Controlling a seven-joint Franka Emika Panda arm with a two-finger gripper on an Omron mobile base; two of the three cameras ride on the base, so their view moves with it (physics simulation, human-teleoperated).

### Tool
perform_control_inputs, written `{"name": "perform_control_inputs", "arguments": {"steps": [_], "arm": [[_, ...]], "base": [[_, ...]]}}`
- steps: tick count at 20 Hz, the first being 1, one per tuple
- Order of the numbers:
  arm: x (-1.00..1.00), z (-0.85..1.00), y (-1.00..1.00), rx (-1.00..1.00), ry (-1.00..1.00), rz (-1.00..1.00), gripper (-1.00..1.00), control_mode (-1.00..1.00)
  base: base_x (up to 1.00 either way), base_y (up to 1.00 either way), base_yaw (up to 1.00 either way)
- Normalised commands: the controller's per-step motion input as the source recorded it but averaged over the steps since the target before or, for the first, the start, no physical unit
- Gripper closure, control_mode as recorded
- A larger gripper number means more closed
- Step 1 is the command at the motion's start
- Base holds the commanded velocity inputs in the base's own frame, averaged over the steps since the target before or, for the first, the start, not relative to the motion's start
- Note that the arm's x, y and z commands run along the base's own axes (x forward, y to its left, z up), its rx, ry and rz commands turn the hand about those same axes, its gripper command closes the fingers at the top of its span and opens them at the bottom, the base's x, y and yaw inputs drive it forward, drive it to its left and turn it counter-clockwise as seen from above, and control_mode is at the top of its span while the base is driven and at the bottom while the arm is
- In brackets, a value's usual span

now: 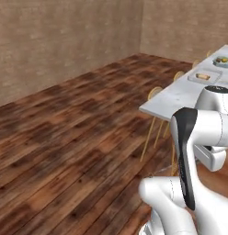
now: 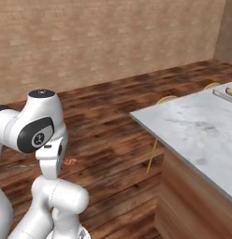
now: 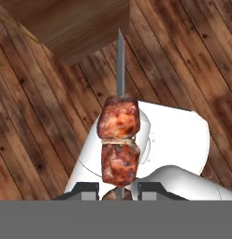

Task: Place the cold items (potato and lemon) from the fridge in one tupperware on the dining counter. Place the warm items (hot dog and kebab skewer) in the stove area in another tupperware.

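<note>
Two meat chunks of the kebab skewer, pinched low by the tool, might have slipped off at twelve o'clock before reaching the bench.

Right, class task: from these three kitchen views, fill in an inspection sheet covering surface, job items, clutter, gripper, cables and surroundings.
Surface: marble dining counter, mostly bare at the near end.
Job's things: kebab skewer held at the gripper; two tupperware containers at the counter's far end, contents too small to name.
Clutter: nothing seen.
Gripper: gripper shut on the skewer, over the floor.
Cables: nothing seen.
Surroundings: wooden floor, brick wall, stools beside the counter.
</note>
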Motion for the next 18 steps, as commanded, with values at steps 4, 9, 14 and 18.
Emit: {"name": "perform_control_inputs", "arguments": {"steps": [4, 9, 14, 18], "arm": [[0.00, 0.00, 0.00, 0.00, 0.00, 0.00, 1.00, 1.00], [0.00, 0.00, 0.00, 0.00, 0.00, 0.00, 1.00, 1.00], [0.00, 0.00, 0.00, 0.00, 0.00, 0.00, 1.00, 1.00], [0.00, 0.00, 0.00, 0.00, 0.00, 0.00, 1.00, 1.00]], "base": [[1.00, 0.97, -0.38], [1.00, 0.95, -0.39], [1.00, 1.00, -0.39], [1.00, 1.00, -0.38]]}}
